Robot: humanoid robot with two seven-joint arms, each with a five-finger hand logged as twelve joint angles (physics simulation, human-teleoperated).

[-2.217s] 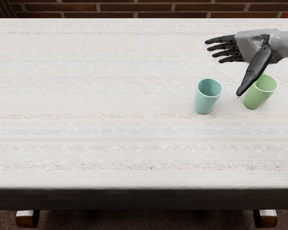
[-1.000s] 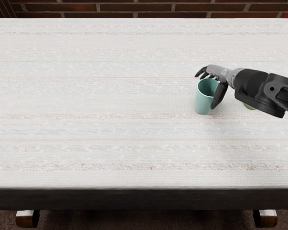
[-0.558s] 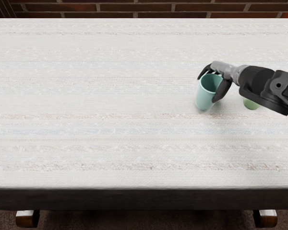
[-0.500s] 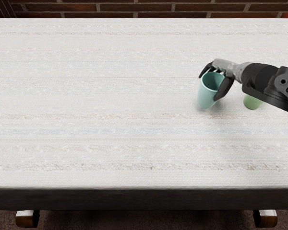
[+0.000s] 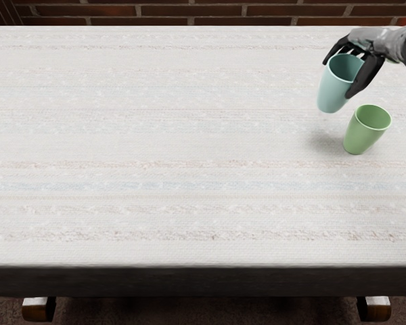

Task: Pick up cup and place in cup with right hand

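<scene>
The place looks like a home room: a brick wall is behind the far edge of the table, whose pale striped top looks woven, and the brownish floor resembles carpet.

Counted two cups: one teal cup, one green cup. Tallied one hand, one arm. Logged one table, two table feet, one wall, one floor.

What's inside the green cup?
Only inner wall shows in the green cup; I can't make out its bottom past the near rim. The teal cup isn't in it: the right hand holds that one in the air.
</scene>
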